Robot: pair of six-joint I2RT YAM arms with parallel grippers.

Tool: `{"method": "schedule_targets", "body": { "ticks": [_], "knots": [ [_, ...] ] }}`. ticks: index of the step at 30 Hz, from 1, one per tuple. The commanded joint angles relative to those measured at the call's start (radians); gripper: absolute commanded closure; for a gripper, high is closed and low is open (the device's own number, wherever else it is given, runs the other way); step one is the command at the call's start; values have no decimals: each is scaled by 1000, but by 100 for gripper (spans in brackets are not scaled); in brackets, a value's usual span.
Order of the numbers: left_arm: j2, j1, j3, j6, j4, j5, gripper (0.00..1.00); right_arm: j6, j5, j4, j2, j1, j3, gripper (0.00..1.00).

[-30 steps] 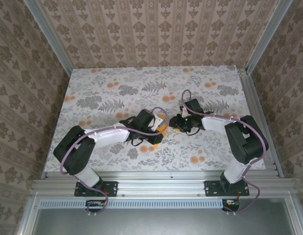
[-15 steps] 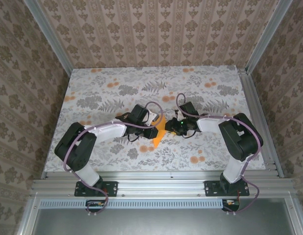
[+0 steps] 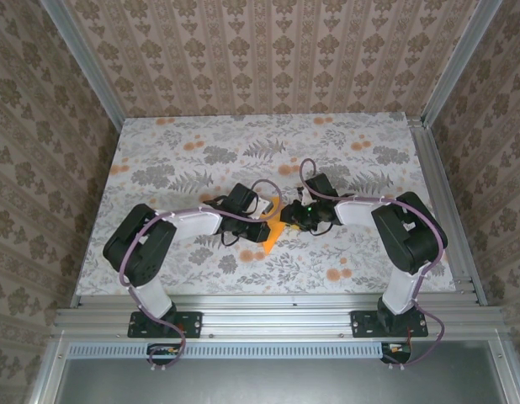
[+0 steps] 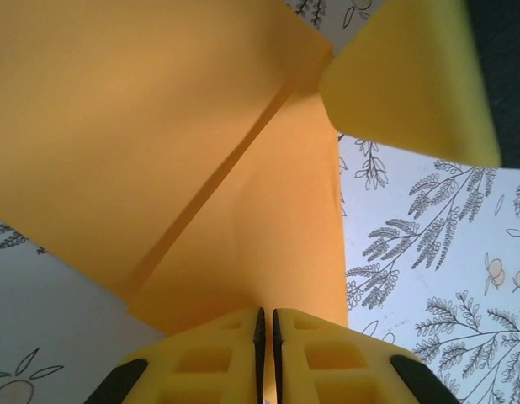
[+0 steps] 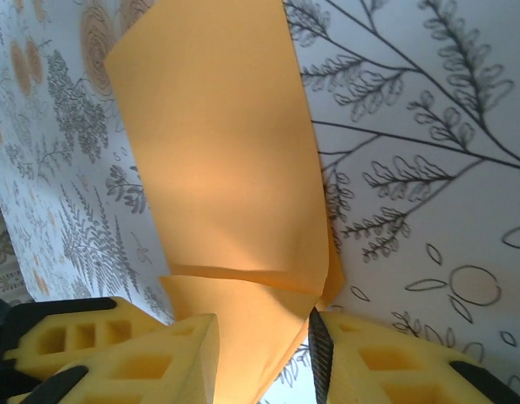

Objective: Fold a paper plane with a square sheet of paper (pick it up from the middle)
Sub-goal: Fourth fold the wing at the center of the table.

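Note:
The square sheet of paper (image 3: pixel 273 236) is bright orange and folded, with creases showing. It lies between the two grippers on the flowered table (image 3: pixel 176 160), a corner pointing towards the near edge. In the left wrist view my left gripper (image 4: pixel 266 324) is shut on the lower edge of the paper (image 4: pixel 201 151), pads almost touching. One of the right gripper's fingers (image 4: pixel 411 76) shows at the top right of that view. My right gripper (image 5: pixel 262 328) stands open with the folded paper (image 5: pixel 218 151) running between its fingers; the right pad touches the paper's edge. From above, the left gripper (image 3: pixel 265 220) and right gripper (image 3: pixel 291 217) nearly meet.
Patterned walls and metal rails (image 3: pixel 449 202) enclose the table on three sides. The printed tablecloth (image 5: pixel 428 168) lies bare around the grippers, with room to the far side and to the left.
Both grippers have shifted slightly to the left near the table's middle. The left jaws have closed further on the paper. More of the orange paper now shows below the grippers.

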State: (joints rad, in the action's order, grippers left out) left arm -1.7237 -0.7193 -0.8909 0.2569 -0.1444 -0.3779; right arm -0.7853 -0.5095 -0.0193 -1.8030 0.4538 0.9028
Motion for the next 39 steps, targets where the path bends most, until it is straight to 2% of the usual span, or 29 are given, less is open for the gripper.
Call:
{"method": "schedule_targets", "body": {
  "ticks": [1, 10, 21, 29, 39],
  "knots": [
    [-19, 6, 2, -31, -20, 16, 87, -5, -25, -1, -19, 8, 25, 63],
    [-20, 21, 26, -25, 3, 7, 89, -32, -56, -46, -23, 18, 23, 64],
    [-31, 40, 44, -22, 35, -16, 90, -49, -58, -61, -1, 57, 8, 73],
    [-44, 47, 46, -12, 58, -35, 90, -48, -29, -45, 19, 83, -1, 79],
    [-59, 47, 43, -10, 65, -41, 90, 15, 86, 83, 24, 106, 43, 86]
  ]
}}
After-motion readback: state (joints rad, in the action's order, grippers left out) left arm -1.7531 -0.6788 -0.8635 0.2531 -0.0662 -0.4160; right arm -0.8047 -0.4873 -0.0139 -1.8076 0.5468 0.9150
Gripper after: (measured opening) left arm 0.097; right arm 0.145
